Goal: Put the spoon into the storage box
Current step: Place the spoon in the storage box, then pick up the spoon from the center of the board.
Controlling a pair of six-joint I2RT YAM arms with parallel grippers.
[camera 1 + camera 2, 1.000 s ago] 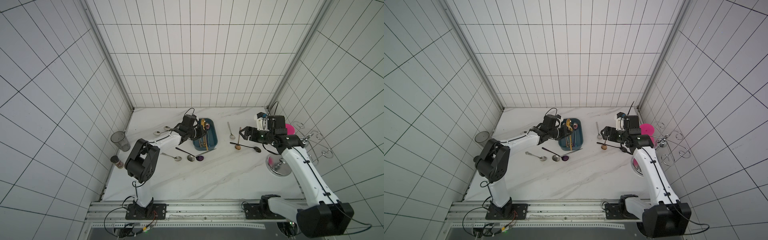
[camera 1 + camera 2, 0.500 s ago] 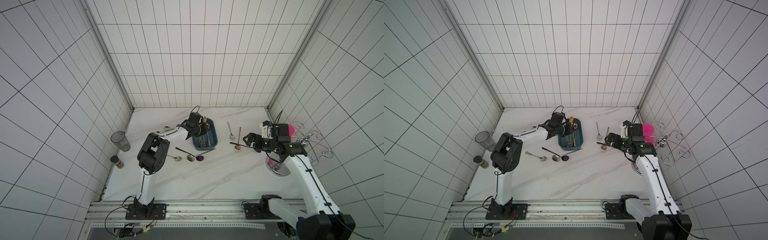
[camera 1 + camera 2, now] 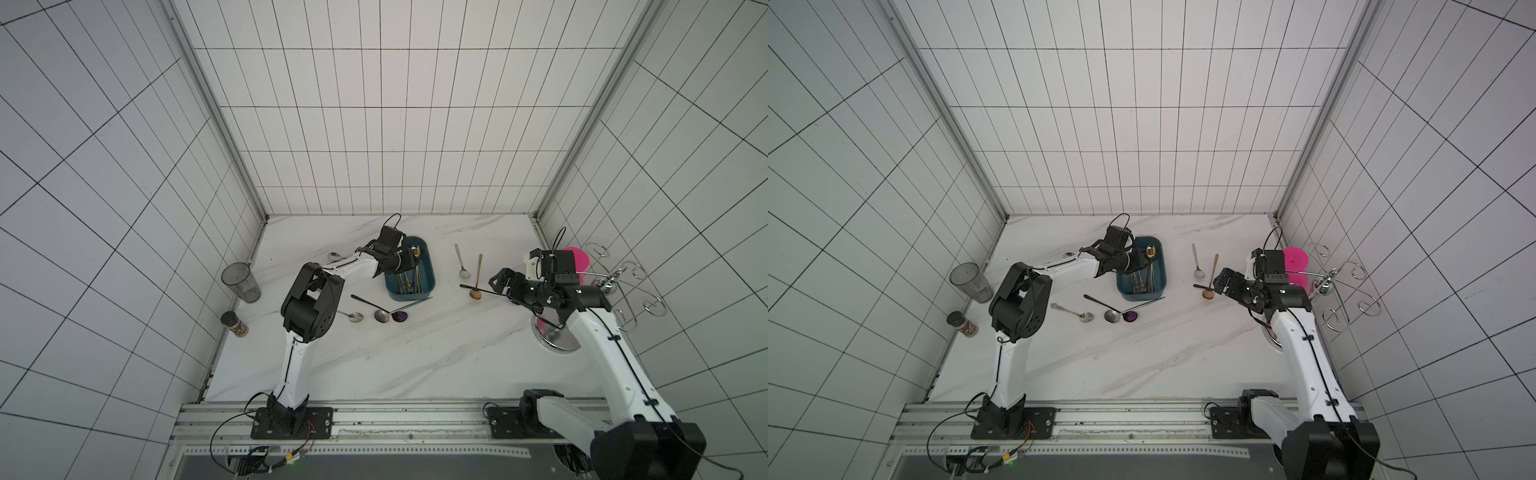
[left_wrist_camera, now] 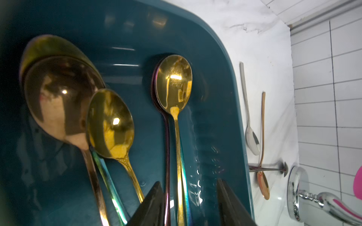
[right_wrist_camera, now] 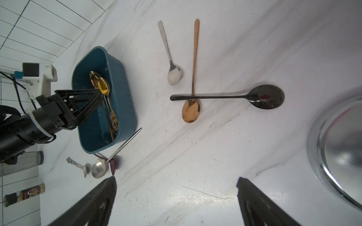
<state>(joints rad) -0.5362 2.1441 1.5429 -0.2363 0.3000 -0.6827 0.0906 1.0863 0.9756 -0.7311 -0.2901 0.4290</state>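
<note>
The storage box point(image 3: 432, 270) point(image 3: 1165, 270) is a dark teal tray at the middle back of the table, and several spoons lie in it. My left gripper point(image 3: 409, 262) point(image 3: 1144, 262) point(image 4: 189, 187) reaches low into the box with its jaws open. The handle of a gold spoon point(image 4: 173, 84) lies on the box floor between them, close to one finger. My right gripper point(image 3: 513, 293) point(image 5: 176, 180) hangs wide open over bare table. Beyond it a black spoon point(image 5: 268, 96) lies across a rose-gold spoon point(image 5: 191, 111), next to a silver spoon point(image 5: 174, 76).
Three more spoons lie by the box's near end, among them a large silver one point(image 3: 382, 316) and a purple one point(image 3: 400, 317). A grey tumbler point(image 3: 241, 282) and a spice jar point(image 3: 235, 324) stand at the left wall. A pink cup point(image 3: 577, 262) and a chrome rack point(image 3: 623, 291) stand on the right.
My left gripper has shifted a little further over the box and its jaws have parted, letting go of the gold spoon. My right gripper drew back slightly to the right.
</note>
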